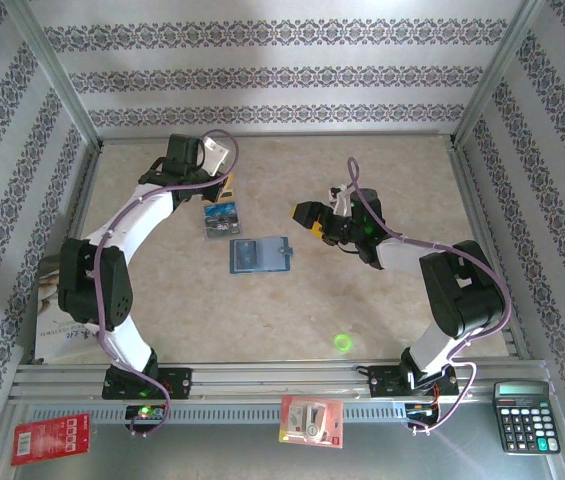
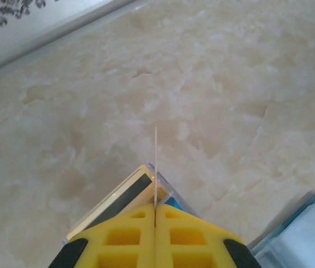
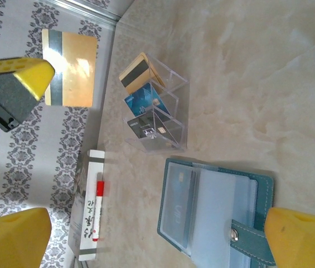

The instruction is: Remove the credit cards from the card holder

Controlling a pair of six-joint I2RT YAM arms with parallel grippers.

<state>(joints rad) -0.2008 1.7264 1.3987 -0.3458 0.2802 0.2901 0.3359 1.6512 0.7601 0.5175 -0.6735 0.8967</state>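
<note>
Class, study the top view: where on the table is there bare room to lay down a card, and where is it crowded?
Free: the table between the card holder and the near rail; also the far right corner. Crowded: around the clear rack beside the holder.

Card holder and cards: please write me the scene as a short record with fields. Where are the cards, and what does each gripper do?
card holder: open, flat on the table; a pale card seems to sit in one clear sleeve
clear stand: beside the card holder; holds a tan card, a blue card and a dark card
left gripper: shut on a gold card, raised above the clear stand
right gripper: open, empty, near the card holder
</note>
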